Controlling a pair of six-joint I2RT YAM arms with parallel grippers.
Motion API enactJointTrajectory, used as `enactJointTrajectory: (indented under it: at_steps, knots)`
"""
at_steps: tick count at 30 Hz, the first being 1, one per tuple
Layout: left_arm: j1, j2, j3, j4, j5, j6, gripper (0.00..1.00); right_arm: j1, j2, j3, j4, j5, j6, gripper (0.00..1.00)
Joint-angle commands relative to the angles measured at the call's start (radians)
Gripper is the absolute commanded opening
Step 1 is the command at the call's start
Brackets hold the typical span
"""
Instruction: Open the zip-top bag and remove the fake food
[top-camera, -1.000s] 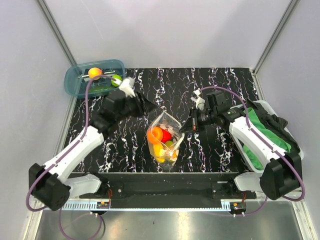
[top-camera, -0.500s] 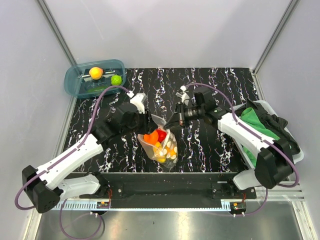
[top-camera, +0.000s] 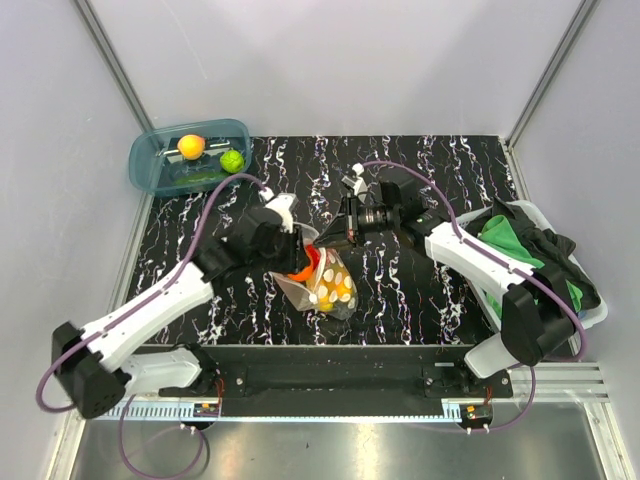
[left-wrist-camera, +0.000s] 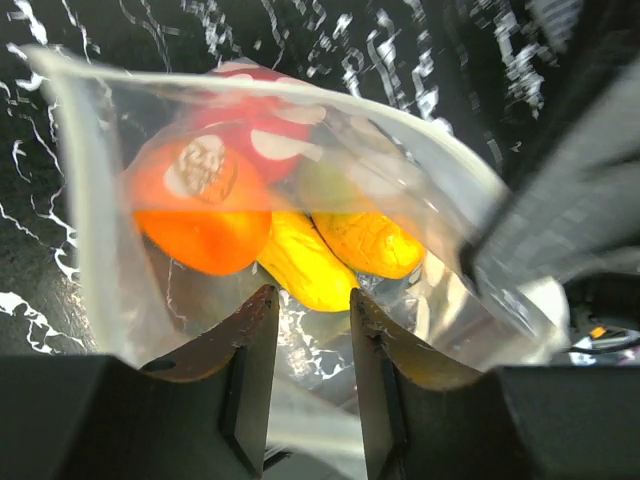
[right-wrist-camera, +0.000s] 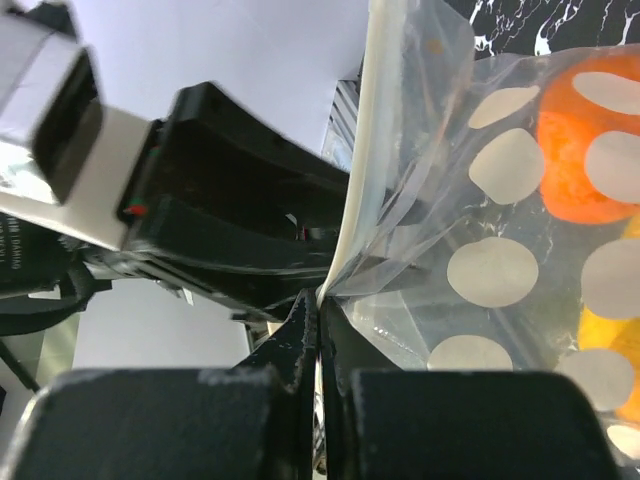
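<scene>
The zip-top bag (top-camera: 328, 285) lies mid-table, clear with pale dots, its mouth held open. Inside it is the fake food: an orange piece (left-wrist-camera: 200, 205), a yellow one (left-wrist-camera: 305, 265), an orange-yellow one (left-wrist-camera: 368, 240) and a red one (left-wrist-camera: 250, 120). My left gripper (top-camera: 298, 258) is open at the bag's mouth, its fingertips (left-wrist-camera: 255, 310) just short of the yellow piece. My right gripper (top-camera: 336, 238) is shut on the bag's white rim (right-wrist-camera: 350, 230), holding that edge up. The dotted side of the bag (right-wrist-camera: 500, 260) fills the right half of the right wrist view.
A blue translucent tub (top-camera: 150, 165) at the far left corner holds an orange fruit (top-camera: 191, 146) and a green one (top-camera: 232, 160). A white basket (top-camera: 590, 310) with green cloth (top-camera: 520, 255) and dark fabric stands at the right edge.
My left gripper has swung from near the tub down to the bag's mouth. My right gripper has pulled the bag's rim left and back, and the bag has shifted left.
</scene>
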Motion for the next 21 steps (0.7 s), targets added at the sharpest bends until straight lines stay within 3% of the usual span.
enactJointTrajectory:
  at_steps: [1, 10, 15, 21]
  knots:
    - [-0.002, 0.101, 0.047, 0.030, -0.013, 0.031, 0.38, 0.010, -0.019, -0.022, 0.065, -0.019, 0.021, 0.00]
    - [-0.005, 0.184, 0.001, 0.031, -0.117, -0.058, 0.44, 0.002, -0.029, -0.081, 0.063, -0.016, 0.007, 0.00]
    - [-0.016, 0.174, -0.028, 0.021, -0.169, -0.069, 0.63, -0.004, -0.039, -0.115, 0.063, -0.016, 0.001, 0.00]
    - [-0.018, 0.218, -0.045, 0.013, -0.209, -0.057, 0.67, -0.012, -0.046, -0.118, 0.063, -0.018, -0.005, 0.00]
